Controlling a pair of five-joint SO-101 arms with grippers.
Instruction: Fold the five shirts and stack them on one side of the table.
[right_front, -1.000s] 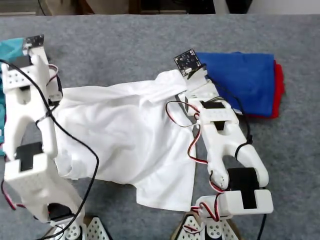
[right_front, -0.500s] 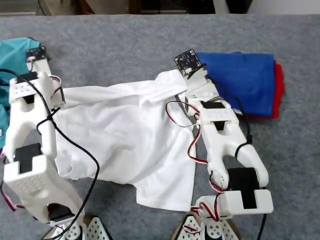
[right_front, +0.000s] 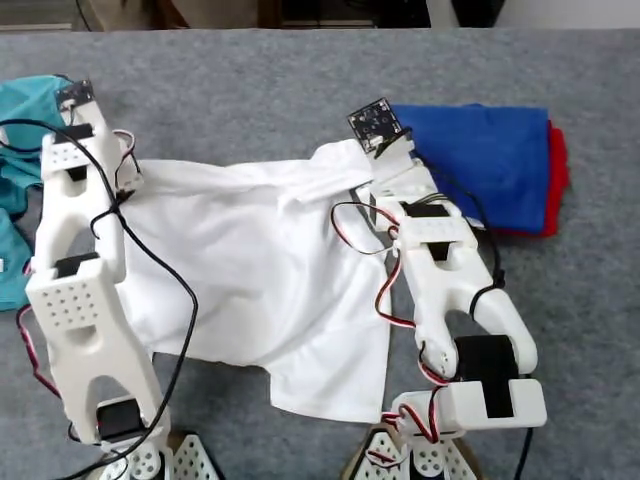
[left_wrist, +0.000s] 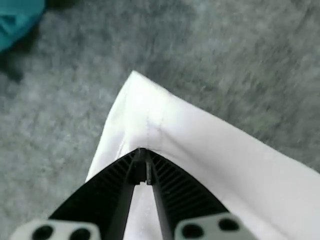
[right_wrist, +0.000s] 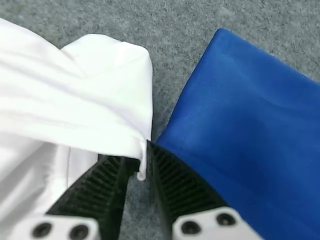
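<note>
Slippage first among the risks. Pinched shut on one far corner of the white shirt (right_front: 250, 270), left gripper (left_wrist: 142, 172), with only a thin fold of hem between the jaws. Likewise right gripper (right_wrist: 145, 160), closed on the opposite far corner, just a narrow edge of cloth caught. Likely to lose either corner under an uneven or hasty pull, leaving the fold crooked. Held corner on the right just beside the blue shirt (right_front: 480, 165), folded on top of the red shirt (right_front: 558, 180) at the table's right side: risk of dragging or ruffling that stack through a careless sweep. Spread mid-table between both arms, rumpled toward the hem nearest the arm bases, so possible creases trapped inside the fold. Teal shirt (right_front: 20, 110) bunched at the left edge, unfolded. Grey felt-like table (right_front: 250, 80) underneath, probably grippy enough to snag dragged cloth. Beyond the far edge, dark furniture, barely visible.
</note>
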